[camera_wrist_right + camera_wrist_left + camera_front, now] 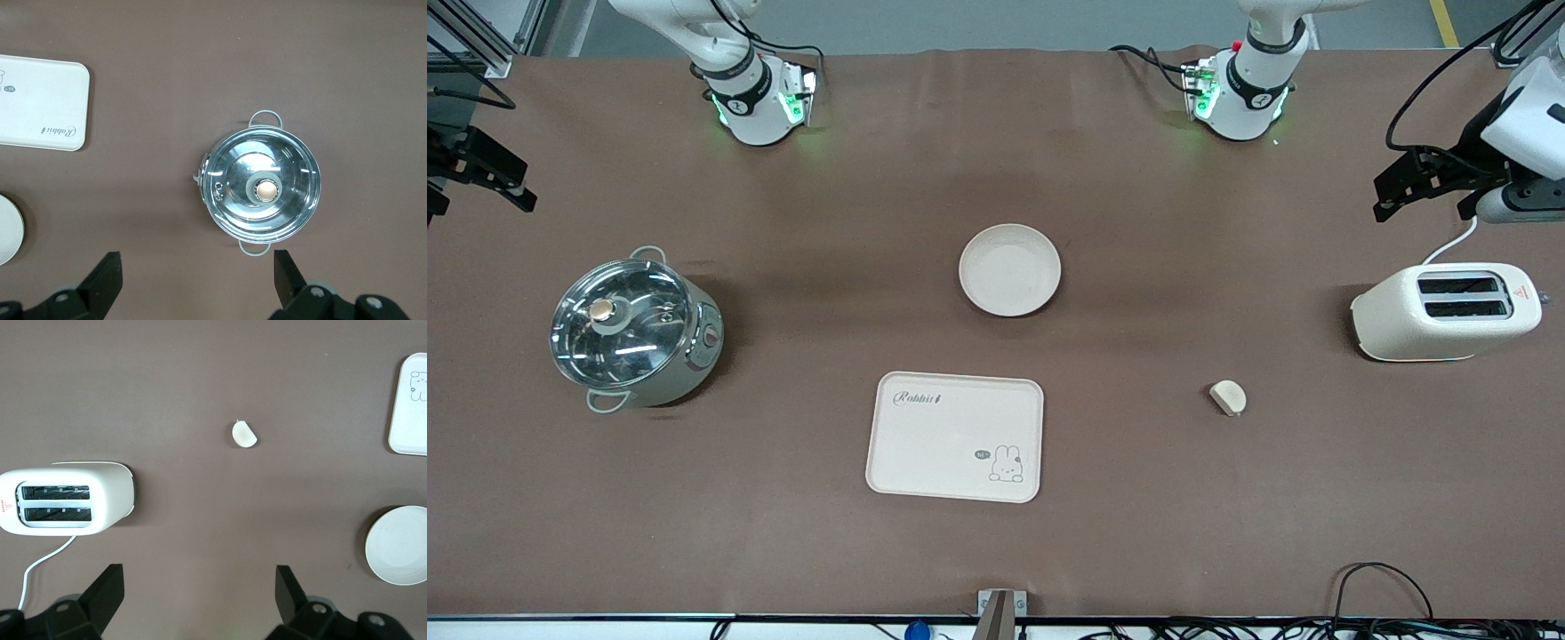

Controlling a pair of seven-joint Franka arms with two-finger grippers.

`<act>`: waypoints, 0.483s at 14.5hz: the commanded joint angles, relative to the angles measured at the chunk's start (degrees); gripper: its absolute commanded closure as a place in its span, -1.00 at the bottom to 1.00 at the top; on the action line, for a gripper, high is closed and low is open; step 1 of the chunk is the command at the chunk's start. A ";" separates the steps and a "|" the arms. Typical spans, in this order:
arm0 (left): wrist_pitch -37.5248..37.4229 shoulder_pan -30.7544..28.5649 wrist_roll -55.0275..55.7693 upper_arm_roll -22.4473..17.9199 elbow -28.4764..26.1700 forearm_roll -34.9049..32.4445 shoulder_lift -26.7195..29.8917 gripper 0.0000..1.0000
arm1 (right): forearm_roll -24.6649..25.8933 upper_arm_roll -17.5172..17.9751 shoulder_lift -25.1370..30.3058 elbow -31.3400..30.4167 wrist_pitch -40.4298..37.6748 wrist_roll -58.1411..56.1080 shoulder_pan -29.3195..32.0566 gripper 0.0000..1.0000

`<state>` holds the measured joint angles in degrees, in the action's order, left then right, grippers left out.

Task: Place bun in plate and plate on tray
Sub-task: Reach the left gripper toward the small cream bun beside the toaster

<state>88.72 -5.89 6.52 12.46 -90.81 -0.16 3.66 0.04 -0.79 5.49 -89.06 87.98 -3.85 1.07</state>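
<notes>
Tray (955,436) reads "Rabbit"; toaster (1446,311) label perhaps a warning.

We see a brown mat (800,533) covering the whole table, lightly creased along its top edge. Past that edge lies grey floor (978,22) with a yellow line (1443,20). Cables (1383,591) trail along the table's lower edge.

brown table (1138,533) | on it: empty plate (1010,269) mid-table | tray (955,436) nearer the front camera than plate, bare | bun (1228,397) toward left arm's end | toaster (1445,311) near bun | lidded pot (634,332) toward right arm's end
</notes>
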 commanded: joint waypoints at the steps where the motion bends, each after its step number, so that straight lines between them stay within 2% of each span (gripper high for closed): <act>1: -0.12 0.00 -0.72 0.02 1.07 0.16 -0.93 -1.00 | -0.13 0.00 0.75 -0.06 -0.61 -0.46 -0.01 -1.00; 3: -0.12 -0.17 -0.46 -0.25 2.29 -0.19 -1.63 -1.00 | -0.13 0.00 0.75 -0.06 -0.53 -0.46 -0.01 -1.00; 7: 1.80 0.87 0.50 0.02 4.32 -0.46 -11.46 -1.00 | 0.31 0.09 0.75 0.29 -0.52 -0.54 -0.28 -1.00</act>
<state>89.13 -5.88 6.42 12.30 -89.66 -0.25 -0.88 0.04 -0.74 5.50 -88.96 87.97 -3.88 1.02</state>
